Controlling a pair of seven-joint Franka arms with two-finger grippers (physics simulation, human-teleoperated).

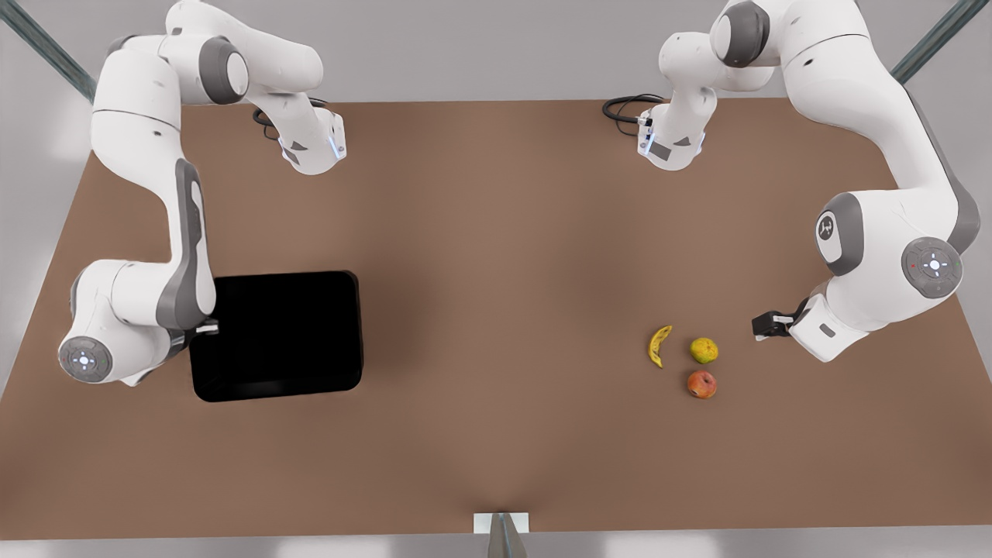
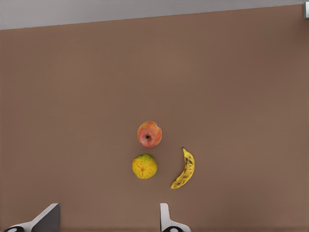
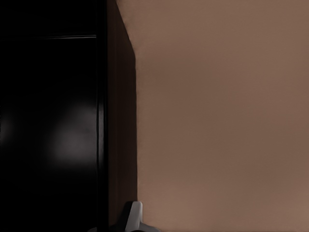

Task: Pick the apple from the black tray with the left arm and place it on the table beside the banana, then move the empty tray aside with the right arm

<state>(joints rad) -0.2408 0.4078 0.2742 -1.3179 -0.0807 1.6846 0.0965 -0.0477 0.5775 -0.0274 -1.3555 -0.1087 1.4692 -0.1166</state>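
The reddish-orange apple (image 1: 701,384) (image 2: 149,134) lies on the brown table (image 1: 496,256), close to the yellow banana (image 1: 659,346) (image 2: 185,169) without touching it. On the front view's right, my left gripper (image 1: 767,324) (image 2: 106,224) hovers open and empty, a little way from the fruit. The glossy black tray (image 1: 287,333) (image 3: 53,135) sits on the front view's left with nothing in it. My right gripper (image 1: 208,328) is at the tray's rim. One of its fingers (image 3: 135,215) presses the tray's outer wall; the other is lost in the black.
A round yellow-green fruit (image 1: 704,350) (image 2: 145,166) sits between the banana and the left gripper, just behind the apple. Both arm bases stand at the table's far edge with cables (image 1: 628,108). A small bracket (image 1: 501,523) is at the near edge.
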